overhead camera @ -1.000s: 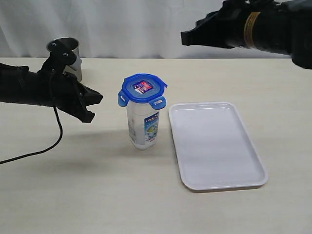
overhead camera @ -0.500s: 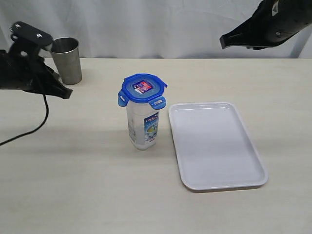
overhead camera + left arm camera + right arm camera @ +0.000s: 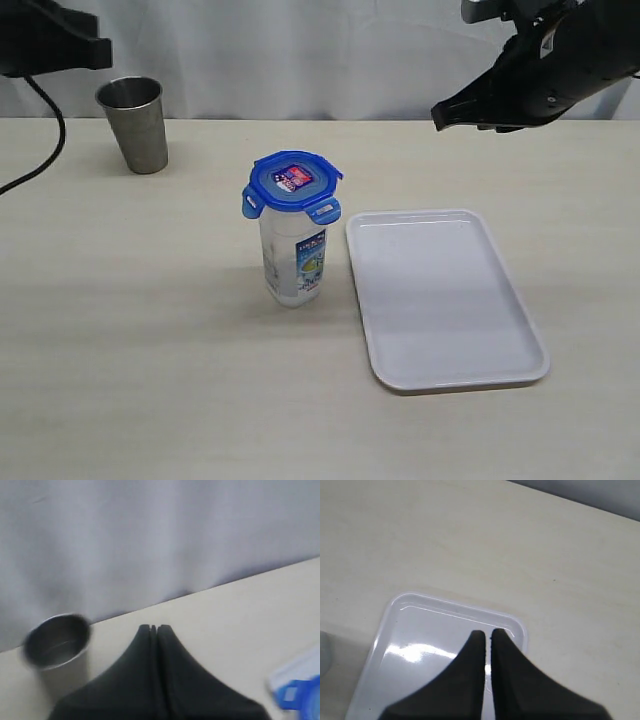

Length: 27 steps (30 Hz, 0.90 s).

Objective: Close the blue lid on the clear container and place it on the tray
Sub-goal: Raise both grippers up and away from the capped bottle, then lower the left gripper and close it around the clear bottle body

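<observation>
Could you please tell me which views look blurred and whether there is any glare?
Left wrist view: soft all over, the steel cup and blue lid smeared. Right wrist view: sharper, with white glare on the tray. Exterior view: crisp and evenly lit.

left fingers lifted away, right fingers lowered

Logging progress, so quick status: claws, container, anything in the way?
Left claw shut, right claw shut, both empty. Blue lid atop clear container, beside tray, not on it. Steel cup aside, nothing blocking.
</observation>
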Each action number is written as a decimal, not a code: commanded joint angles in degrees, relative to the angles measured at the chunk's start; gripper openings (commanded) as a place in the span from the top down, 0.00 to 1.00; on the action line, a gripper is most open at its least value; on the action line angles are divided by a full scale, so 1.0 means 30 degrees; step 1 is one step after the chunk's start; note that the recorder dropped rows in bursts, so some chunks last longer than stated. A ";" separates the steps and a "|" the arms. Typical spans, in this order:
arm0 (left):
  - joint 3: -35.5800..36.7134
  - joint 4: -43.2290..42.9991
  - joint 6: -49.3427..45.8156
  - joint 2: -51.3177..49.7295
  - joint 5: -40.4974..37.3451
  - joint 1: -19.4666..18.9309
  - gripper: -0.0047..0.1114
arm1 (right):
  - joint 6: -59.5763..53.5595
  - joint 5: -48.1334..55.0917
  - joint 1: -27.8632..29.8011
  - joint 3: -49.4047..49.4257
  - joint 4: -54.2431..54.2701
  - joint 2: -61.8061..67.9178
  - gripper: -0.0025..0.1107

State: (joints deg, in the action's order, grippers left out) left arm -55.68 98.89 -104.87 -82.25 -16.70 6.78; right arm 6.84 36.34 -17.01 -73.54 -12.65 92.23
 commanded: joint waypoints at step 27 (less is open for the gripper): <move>0.7588 -4.2222 4.3103 -0.1562 2.0414 0.0424 0.96 | -0.3495 -0.1192 0.0066 0.0285 0.3169 -0.0712 0.94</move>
State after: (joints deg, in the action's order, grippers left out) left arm -36.11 -25.99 28.85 -86.80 43.17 8.11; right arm -1.41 33.39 -17.01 -72.55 -5.10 91.46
